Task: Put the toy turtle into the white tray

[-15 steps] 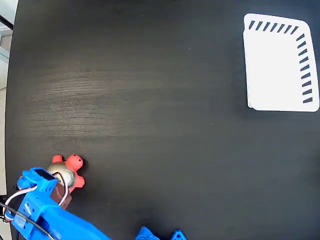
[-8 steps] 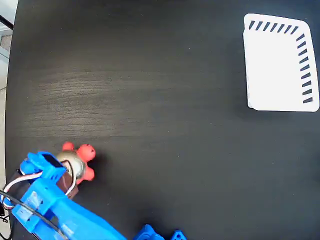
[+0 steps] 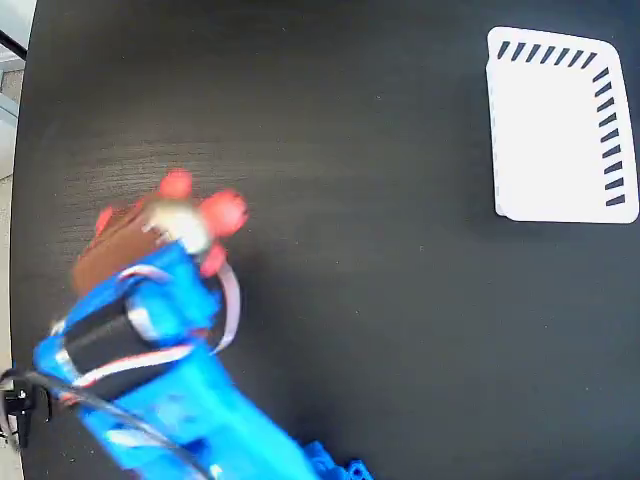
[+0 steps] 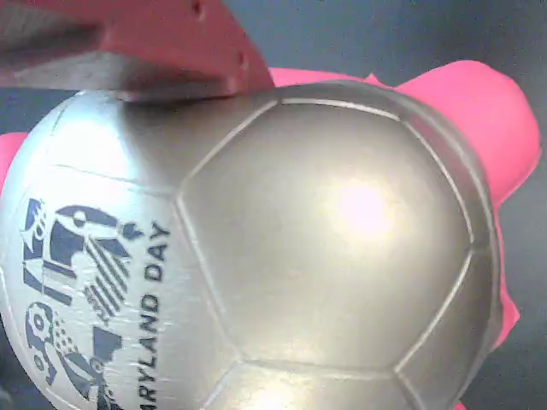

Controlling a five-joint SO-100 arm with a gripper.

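Observation:
The toy turtle point(image 3: 190, 218) hangs above the dark table on the left of the fixed view, blurred, with its coral head and legs sticking out around a shiny shell. My blue gripper point(image 3: 165, 230) is shut on the turtle, and a brown finger point(image 3: 112, 250) lies against its left side. In the wrist view the turtle's shell point(image 4: 282, 248) fills almost the whole picture, showing dark print at lower left, and one brown-red finger point(image 4: 137, 47) presses on its top. The white tray point(image 3: 550, 130) lies far off at the upper right, with nothing in it.
The blue arm point(image 3: 170, 390) slants up and to the left from the bottom middle, with white and red cables along it. Blue pieces of the arm's base point(image 3: 335, 466) show at the bottom edge. The table's left edge point(image 3: 22, 150) runs close to the arm.
The gripper has risen and swung up-picture and slightly right with the turtle, from the lower left corner to the left middle. The arm looks larger and blurred. The tray has not moved.

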